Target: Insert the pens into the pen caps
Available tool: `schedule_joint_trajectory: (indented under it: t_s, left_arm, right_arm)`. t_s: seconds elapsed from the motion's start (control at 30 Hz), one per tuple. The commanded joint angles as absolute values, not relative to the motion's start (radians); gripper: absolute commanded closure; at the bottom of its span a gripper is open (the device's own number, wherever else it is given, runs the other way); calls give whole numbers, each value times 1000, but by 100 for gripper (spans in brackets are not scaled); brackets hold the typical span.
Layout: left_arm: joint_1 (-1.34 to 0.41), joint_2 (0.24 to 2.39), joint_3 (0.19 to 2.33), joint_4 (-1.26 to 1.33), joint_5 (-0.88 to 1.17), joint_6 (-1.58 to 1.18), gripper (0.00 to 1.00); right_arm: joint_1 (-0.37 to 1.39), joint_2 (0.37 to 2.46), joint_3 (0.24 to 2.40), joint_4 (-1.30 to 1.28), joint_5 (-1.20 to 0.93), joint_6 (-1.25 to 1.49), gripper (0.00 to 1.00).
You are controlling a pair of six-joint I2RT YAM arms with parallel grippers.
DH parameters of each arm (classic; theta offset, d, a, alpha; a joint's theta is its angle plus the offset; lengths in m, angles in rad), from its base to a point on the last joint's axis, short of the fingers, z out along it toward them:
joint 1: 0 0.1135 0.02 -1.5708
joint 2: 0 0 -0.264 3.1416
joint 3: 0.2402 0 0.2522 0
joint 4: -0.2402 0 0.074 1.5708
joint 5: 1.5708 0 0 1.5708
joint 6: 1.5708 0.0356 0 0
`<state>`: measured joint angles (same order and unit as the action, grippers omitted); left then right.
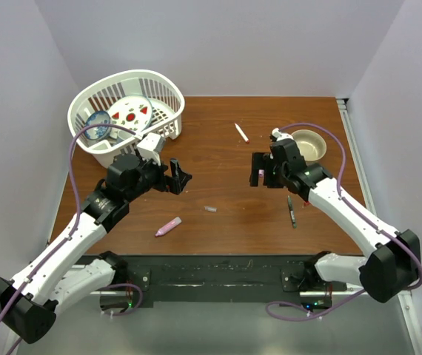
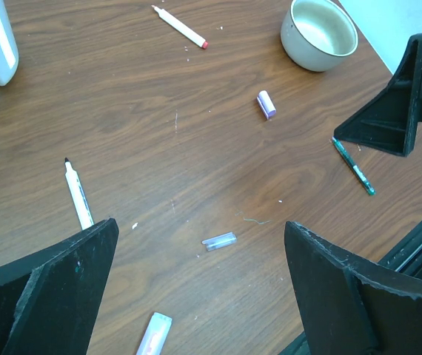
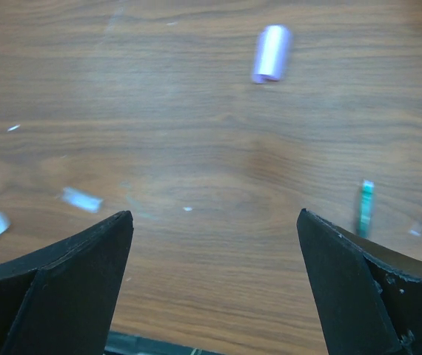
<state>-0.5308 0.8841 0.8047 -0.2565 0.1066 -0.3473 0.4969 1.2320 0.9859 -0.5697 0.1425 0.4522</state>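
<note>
Jaws spread wide and empty, the left gripper (image 1: pixel 178 175) reaches rightward from its bent arm over the wood-grain table (image 1: pixel 218 237), with the stubby pink pen (image 1: pixel 168 226) lying diagonally nearer the bases. Right of it lie a small translucent grey cap (image 1: pixel 210 209) and, farther back, the slim white pen (image 1: pixel 241 132), slanted with its red end nearer. The right gripper (image 1: pixel 259 171), likewise spread, hovers by a lilac cap (image 3: pixel 272 63), and the dark pen (image 1: pixel 291 211) lies near-to-far beside its arm.

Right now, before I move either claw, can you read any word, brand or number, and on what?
No text can be read.
On the white pen with the black tip: bluish marks along the barrel, too small to read.
On the dark green pen: pale specks, too small to read.
</note>
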Motion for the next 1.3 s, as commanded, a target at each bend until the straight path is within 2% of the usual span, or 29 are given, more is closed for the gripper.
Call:
schedule_joint_trajectory:
  t_s: [0.0, 0.07, 0.17, 0.27, 0.3, 0.43, 0.57, 0.77, 1.27]
  left_arm:
    - [-528, 877, 804, -229, 101, -330, 0]
    - [-528, 880, 802, -224, 103, -342, 0]
    - [-526, 882, 802, -225, 109, -344, 0]
    - [-528, 884, 801, -219, 118, -342, 0]
    - [-528, 882, 799, -216, 121, -342, 0]
    - [-529, 890, 799, -209, 147, -344, 0]
    - [-528, 890, 799, -210, 152, -342, 0]
    - [-528, 890, 798, -209, 147, -342, 0]
    - [-528, 894, 792, -202, 155, -344, 1]
  right_arm:
    - [497, 1204, 1019, -623, 363, 464, 3]
    - [483, 1232, 1025, -678, 465, 457, 4]
    - [437, 1333, 1055, -759, 431, 428, 10]
    - [385, 1420, 1042, -785, 411, 434, 24]
    - [377, 1428, 1013, -781, 416, 442, 34]
    - [350, 1430, 953, -723, 344, 451, 46]
    - [324, 1457, 939, -741, 388, 454, 48]
    - [258, 1489, 908, -700, 313, 433, 53]
    - [250, 1569, 890, -721, 270, 503, 60]
